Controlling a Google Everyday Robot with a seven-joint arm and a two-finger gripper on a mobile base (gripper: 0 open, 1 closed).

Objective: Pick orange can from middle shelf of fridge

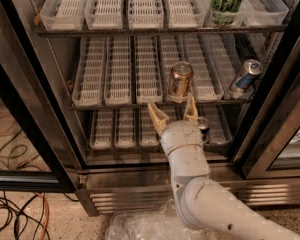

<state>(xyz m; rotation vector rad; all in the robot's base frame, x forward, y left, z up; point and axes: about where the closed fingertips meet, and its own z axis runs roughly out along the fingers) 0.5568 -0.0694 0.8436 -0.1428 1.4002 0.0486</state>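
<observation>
The orange can (180, 80) stands upright at the front of a white lane tray on the middle shelf (140, 104) of the fridge (35, 99). My gripper (174, 114) is open, its two tan fingers pointing up just below and in front of the can, one on each side of its base. The fingers do not touch the can. The white arm rises from the lower right.
A slim blue-and-silver can (244, 77) leans at the right end of the middle shelf. A tall green-and-black can (227, 3) stands on the top shelf. A dark can (203, 128) sits on the bottom shelf behind my wrist. Cables (15, 209) lie on the floor at left; crumpled plastic (140, 226) below.
</observation>
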